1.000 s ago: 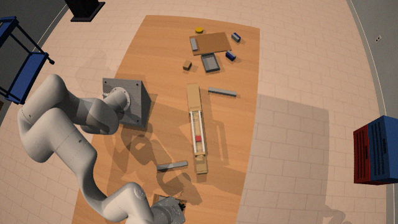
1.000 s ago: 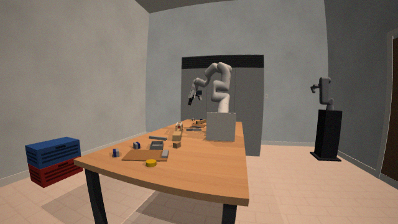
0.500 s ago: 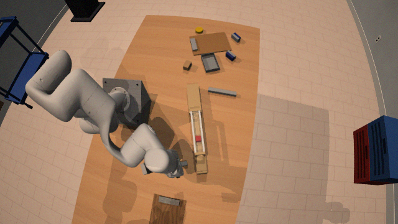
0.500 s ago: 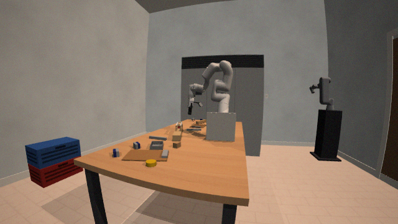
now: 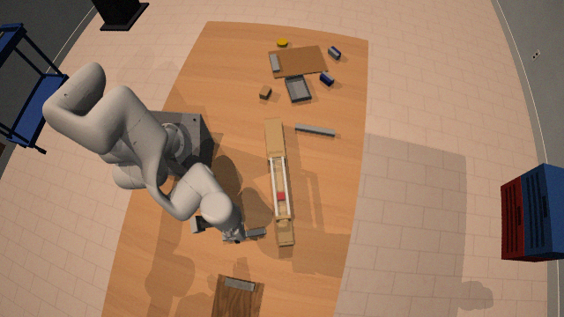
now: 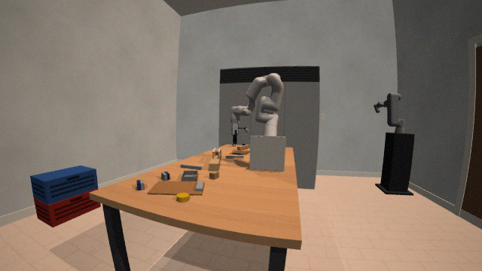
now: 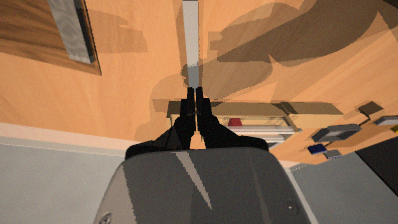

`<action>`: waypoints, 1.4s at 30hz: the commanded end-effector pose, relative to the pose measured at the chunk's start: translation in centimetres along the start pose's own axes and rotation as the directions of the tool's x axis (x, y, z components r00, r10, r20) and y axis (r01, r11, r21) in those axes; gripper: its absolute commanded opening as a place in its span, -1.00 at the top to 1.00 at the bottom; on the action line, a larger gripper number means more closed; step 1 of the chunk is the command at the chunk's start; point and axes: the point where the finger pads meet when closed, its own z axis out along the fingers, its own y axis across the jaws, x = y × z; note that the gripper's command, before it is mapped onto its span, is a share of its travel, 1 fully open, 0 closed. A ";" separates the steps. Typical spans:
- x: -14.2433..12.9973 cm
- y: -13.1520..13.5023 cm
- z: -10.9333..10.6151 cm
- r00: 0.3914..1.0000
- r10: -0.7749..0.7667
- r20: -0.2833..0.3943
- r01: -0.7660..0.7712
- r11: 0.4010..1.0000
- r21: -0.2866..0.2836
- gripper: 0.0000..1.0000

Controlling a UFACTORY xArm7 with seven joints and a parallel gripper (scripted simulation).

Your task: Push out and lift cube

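The red cube (image 5: 280,195) sits inside the long tan channel (image 5: 278,180), between its white rails and nearer the short ledge end (image 5: 285,233). It also shows in the wrist view (image 7: 235,121). My gripper (image 5: 235,235) is shut and empty. It points down at the table, left of the ledge end and outside the channel. In the wrist view the closed fingertips are at the near end of a loose grey bar (image 7: 191,40) (image 5: 256,232), which lies flat on the table. I cannot tell whether the fingers touch it.
A dark wooden board (image 5: 238,299) with a grey block lies at the table's near edge. A second grey bar (image 5: 315,129) lies right of the channel. A board, a grey tray (image 5: 298,88), blue blocks and a yellow disc (image 5: 282,42) are at the far end. The robot base (image 5: 189,136) stands to the left.
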 end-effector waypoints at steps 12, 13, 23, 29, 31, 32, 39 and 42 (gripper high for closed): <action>0.1 0.0 0.1 1.000 0.003 -0.002 -0.003 1.000 0.005 1.00; 0.1 0.0 0.1 1.000 0.003 -0.002 -0.003 1.000 0.005 1.00; 0.1 0.0 0.1 1.000 0.003 -0.002 -0.003 1.000 0.005 1.00; 0.1 0.0 0.1 1.000 0.003 -0.002 -0.003 1.000 0.005 0.24; 0.1 0.0 0.1 1.000 0.003 -0.002 -0.003 1.000 0.005 0.24; 0.1 0.0 0.1 1.000 0.003 -0.002 -0.003 1.000 0.005 0.24; 0.1 0.0 0.1 1.000 0.003 -0.002 -0.003 1.000 0.005 0.24; 0.1 0.0 0.1 1.000 0.003 -0.002 -0.003 1.000 0.005 0.24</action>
